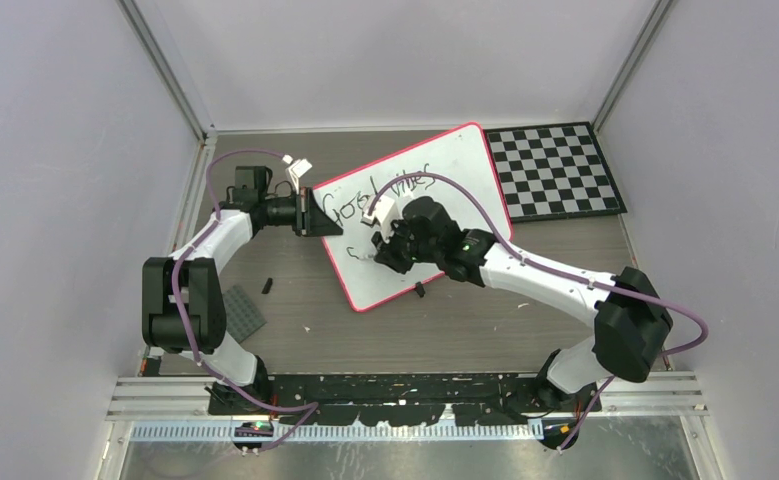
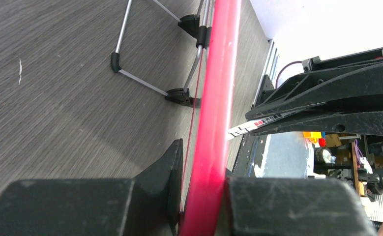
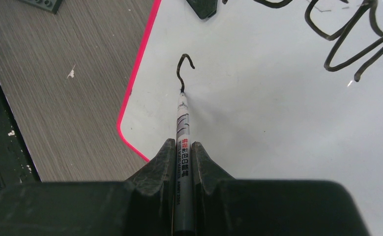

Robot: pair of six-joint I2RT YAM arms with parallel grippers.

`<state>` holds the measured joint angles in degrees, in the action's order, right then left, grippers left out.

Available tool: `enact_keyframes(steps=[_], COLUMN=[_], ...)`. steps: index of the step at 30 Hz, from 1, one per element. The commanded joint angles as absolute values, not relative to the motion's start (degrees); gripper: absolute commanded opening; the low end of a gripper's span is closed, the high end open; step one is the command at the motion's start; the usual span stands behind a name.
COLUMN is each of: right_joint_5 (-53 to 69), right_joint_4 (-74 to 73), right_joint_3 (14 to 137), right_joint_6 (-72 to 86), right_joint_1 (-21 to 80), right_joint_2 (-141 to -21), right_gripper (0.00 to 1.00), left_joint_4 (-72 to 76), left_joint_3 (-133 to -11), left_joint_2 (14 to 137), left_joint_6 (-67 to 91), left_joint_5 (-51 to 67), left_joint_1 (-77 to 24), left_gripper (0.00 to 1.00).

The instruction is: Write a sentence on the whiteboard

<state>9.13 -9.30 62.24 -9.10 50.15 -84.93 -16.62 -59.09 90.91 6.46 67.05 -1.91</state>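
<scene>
Your left gripper (image 2: 204,182) clamps the stiff, probably light white whiteboard (image 1: 465,170) at its pink rim; right gripper (image 3: 182,147) pinches a slim grey marker (image 3: 183,118).

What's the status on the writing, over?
Left gripper shut on whiteboard rim. Right gripper shut on marker, tip on board. Sentence: second line barely begun. Nothing in the way.

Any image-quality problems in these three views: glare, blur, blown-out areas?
Top external: evenly lit, the sentence on the whiteboard roughly legible. Left wrist: the red rim sits close to the lens and looks soft; the upper-right background is blown out. Right wrist: the marker is crisp, with a faint shadow to its right on the whiteboard.
</scene>
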Motion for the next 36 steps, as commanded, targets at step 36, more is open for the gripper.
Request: enact_keyframes(steps=[36], right_joint_5=[10.84], right_joint_4=[-7.64], right_joint_3=[62.31], right_joint_6=[-5.6], right_joint_1=[47.83], right_joint_2=[-79.13], right_gripper=[0.0], left_joint_4=[-20.73], left_joint_3=[-61.15], left_joint_2=[91.77], left_joint_6=[5.23], left_joint_5=[66.09], left_joint_1=[-1.71], left_gripper=[0.0])
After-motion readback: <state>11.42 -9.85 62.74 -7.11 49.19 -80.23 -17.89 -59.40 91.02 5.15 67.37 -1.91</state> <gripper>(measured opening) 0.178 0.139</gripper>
